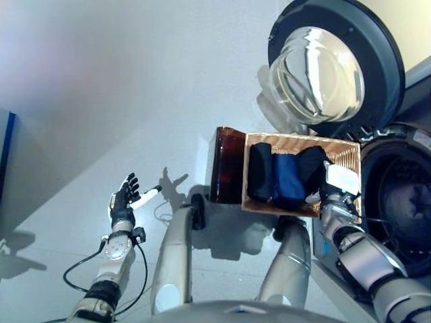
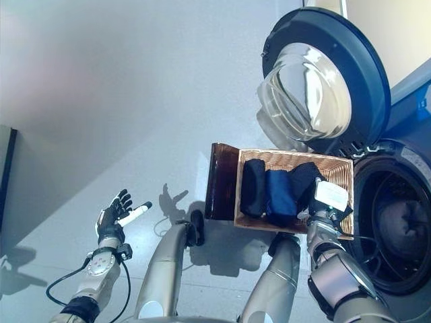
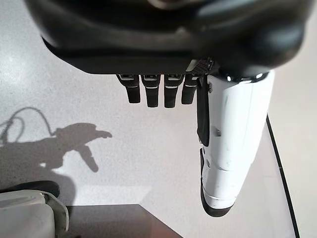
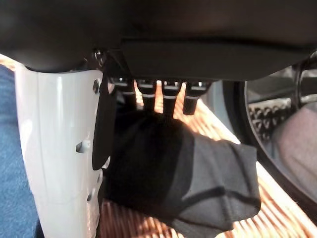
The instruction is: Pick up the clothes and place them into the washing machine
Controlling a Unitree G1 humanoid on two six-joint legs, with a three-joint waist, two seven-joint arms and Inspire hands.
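My right hand [image 1: 335, 187] is down in the wicker basket [image 1: 347, 151], at the end nearest the washing machine [image 1: 397, 202]. My right wrist view shows the fingers [image 4: 164, 96] straight and open over a black garment [image 4: 198, 183], with the white-covered thumb [image 4: 59, 148] beside it. They do not pinch the cloth, since they are spread open.

I count three pieces of clothing in the basket, side by side: a black one [image 2: 253, 185] at the far end from my hand, a blue one [image 2: 279, 192] in the middle, and the black one under my fingers. They fill the basket's floor except at its right end, each touching the next.

The basket's right edge sits just beside the drum opening [image 2: 397, 229] — the gap between them is narrow. The round door [image 1: 330, 67] stands swung wide open above the basket, its glass bowl facing out. A dark brown box [image 1: 227, 165] touches the basket's left wall.

My left hand [image 1: 123, 197] is well apart from all this, held over bare grey floor [image 1: 135, 87] with fingers straight and spread and the thumb out, holding nothing — open room all round it.
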